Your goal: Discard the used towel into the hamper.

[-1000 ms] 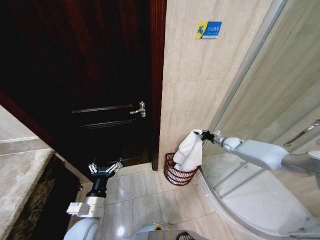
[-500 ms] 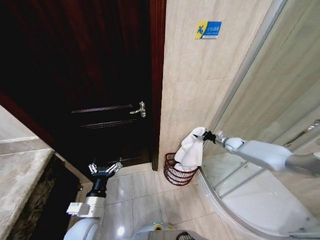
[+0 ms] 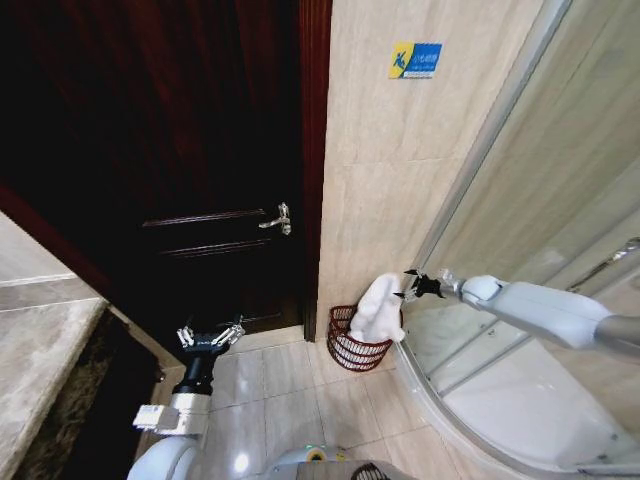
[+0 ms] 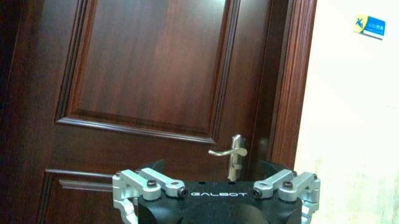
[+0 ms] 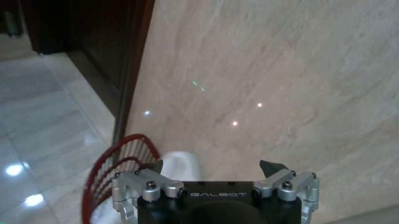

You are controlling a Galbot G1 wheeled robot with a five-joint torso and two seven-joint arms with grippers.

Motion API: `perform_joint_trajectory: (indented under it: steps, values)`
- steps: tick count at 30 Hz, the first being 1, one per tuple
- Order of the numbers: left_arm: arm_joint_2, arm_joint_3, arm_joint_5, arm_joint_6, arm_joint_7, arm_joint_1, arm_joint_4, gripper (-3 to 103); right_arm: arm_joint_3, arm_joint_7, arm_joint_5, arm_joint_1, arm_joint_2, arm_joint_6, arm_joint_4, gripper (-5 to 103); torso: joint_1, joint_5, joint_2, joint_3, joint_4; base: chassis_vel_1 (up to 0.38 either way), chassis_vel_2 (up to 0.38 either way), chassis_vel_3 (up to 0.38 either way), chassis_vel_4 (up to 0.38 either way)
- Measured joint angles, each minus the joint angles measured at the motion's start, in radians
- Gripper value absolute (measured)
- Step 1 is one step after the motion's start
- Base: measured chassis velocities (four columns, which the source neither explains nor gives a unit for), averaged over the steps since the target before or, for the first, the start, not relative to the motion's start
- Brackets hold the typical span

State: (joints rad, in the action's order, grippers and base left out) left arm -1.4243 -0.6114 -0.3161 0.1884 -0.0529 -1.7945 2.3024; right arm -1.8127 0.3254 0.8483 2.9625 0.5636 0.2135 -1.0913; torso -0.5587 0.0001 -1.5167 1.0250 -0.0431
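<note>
The white towel stands bunched in the hamper, a small dark red wire basket on the floor against the tiled wall; the towel's top pokes above the rim. My right gripper hovers just right of the towel's top, open and holding nothing. In the right wrist view the towel and the hamper's red rim lie just beyond the open right gripper. My left gripper is parked low at the left, open and empty, and in its wrist view the left gripper faces the door.
A dark wooden door with a metal lever handle stands left of the hamper. A curved glass shower enclosure rises on the right. A stone counter sits at the far left. Glossy tiled floor lies in front.
The right gripper has opened and let go of the towel. The towel has dropped lower into the hamper. The left arm has not moved.
</note>
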Motion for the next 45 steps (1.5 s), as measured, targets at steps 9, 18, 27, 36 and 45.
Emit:
perform_joint_trajectory:
  steps: [9,18,27,36,45]
  values:
    - [0.000,0.000,0.000,0.000,0.000,0.000,0.000,100,-0.014,-0.004,-0.013,0.000,0.012,-0.009,-0.014,100,0.000,-0.0001,0.000,0.000,0.0001,0.000,0.000,0.000,0.000]
    - [0.000,0.000,0.000,0.000,0.000,0.000,0.000,100,-0.026,0.009,-0.076,-0.001,-0.018,-0.020,-0.048,100,0.000,0.0000,0.000,0.000,0.0000,0.000,0.000,0.000,0.000]
    - [0.000,0.000,0.000,0.000,0.000,0.000,0.000,100,-0.054,0.040,-0.116,-0.006,-0.116,-0.047,-0.155,100,0.000,0.0000,0.000,0.000,0.0001,0.000,0.000,0.000,0.000]
    - [0.000,0.000,0.000,0.000,0.000,0.000,0.000,100,-0.034,0.072,-0.126,-0.086,-0.220,-0.067,-0.268,100,0.000,-0.0001,0.000,0.000,0.0000,0.000,0.000,0.000,0.000]
    - [0.000,0.000,0.000,0.000,0.000,0.000,0.000,100,0.182,0.120,-0.097,-0.400,-0.400,-0.081,-0.433,100,0.000,-0.0004,0.000,0.000,0.0000,0.000,0.000,0.000,0.000]
